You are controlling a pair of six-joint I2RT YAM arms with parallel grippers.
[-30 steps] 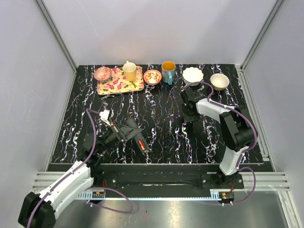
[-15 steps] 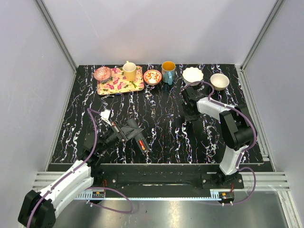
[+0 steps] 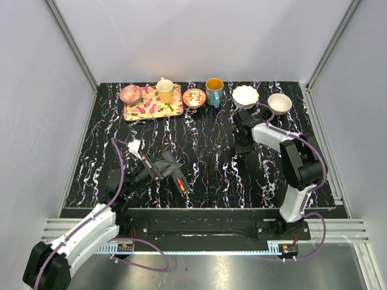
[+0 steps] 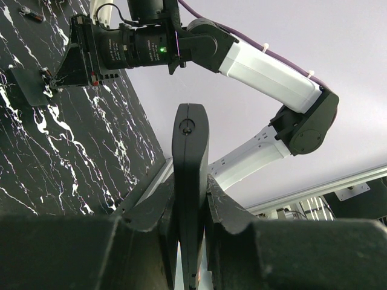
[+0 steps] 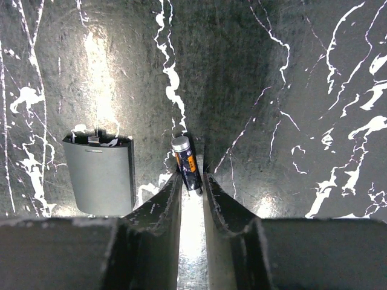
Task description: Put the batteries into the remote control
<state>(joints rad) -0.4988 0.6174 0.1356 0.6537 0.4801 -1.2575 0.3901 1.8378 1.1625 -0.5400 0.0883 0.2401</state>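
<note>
Right gripper has edged up-frame, jaws narrowing around the battery lying lengthwise between them; whether it is gripped, I cannot tell.

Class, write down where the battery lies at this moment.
Right wrist view: the battery lies on the table between the jaws of the right gripper, just right of the grey cover.

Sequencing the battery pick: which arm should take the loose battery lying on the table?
Right. The right gripper is already at the battery, its jaws flanking the battery's near end, beside the detached battery cover. The left gripper is shut on the remote control, so it is occupied.
</note>
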